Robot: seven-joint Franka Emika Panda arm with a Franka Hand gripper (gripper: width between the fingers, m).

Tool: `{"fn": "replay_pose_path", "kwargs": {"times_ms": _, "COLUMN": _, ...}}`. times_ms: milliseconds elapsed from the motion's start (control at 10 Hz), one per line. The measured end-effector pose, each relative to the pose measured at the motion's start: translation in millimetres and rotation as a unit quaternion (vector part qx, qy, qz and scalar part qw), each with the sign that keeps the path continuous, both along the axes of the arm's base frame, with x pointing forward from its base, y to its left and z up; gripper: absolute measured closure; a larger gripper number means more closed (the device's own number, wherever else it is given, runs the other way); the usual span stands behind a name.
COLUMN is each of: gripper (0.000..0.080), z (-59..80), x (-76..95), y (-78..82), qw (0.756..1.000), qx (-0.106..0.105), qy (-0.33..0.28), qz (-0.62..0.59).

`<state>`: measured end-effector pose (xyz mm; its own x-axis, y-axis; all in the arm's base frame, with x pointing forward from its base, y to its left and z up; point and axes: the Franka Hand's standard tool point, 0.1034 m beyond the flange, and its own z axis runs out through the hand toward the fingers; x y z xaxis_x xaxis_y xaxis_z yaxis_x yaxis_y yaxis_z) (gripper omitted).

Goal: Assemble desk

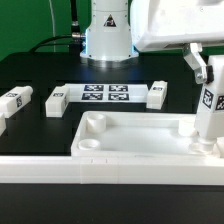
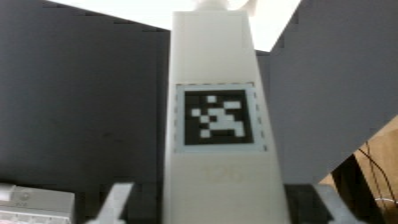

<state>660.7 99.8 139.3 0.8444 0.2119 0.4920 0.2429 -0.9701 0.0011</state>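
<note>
Gripper [image 1: 203, 72]: closed partway on the held leg [image 1: 208, 120]. The jaws press its two sides near the upper end.
Fingers [image 2: 114, 205]: in the wrist view, one pale tip shows on each side of the block.
Held leg: a white block, upright, hanging straight down from the jaws. Its tag [image 2: 221, 115] faces the wrist camera.
Desk top [image 1: 130, 135]: a white rimmed tray lying flat on the table [image 1: 40, 135], below the jaws. It spreads from there toward the exterior view's left.
Contact: the held leg's lower end meets the tray's corner directly beneath the jaws. Whether it is seated there cannot be told.
Corner socket [image 1: 95, 122]: round and empty, at the tray's far corner, well apart from the jaws.
Nearest loose leg [image 1: 158, 94]: lying flat, beside the jaws and lower than them.
Marker board [image 1: 105, 94]: flat, just beyond that leg.
Middle loose leg [image 1: 57, 98] and farthest loose leg [image 1: 15, 99]: both lying flat past the board, well apart from the jaws.
</note>
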Motion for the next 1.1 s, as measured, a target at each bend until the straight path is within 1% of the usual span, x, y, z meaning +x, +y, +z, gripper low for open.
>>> {"fn": "replay_pose_path", "kwargs": {"times_ms": 500, "gripper": 0.0509, "z": -11.1, "x": -17.2, "y": 1.1, "qw": 1.000, "qx": -0.004, "qy": 0.010, "qz": 0.006}}
{"fn": "replay_pose_path", "kwargs": {"times_ms": 1100, "gripper": 0.0509, "z": -23.1, "x": -20.7, "y": 2.7, "qw": 1.000, "qx": -0.004, "qy": 0.017, "qz": 0.007}}
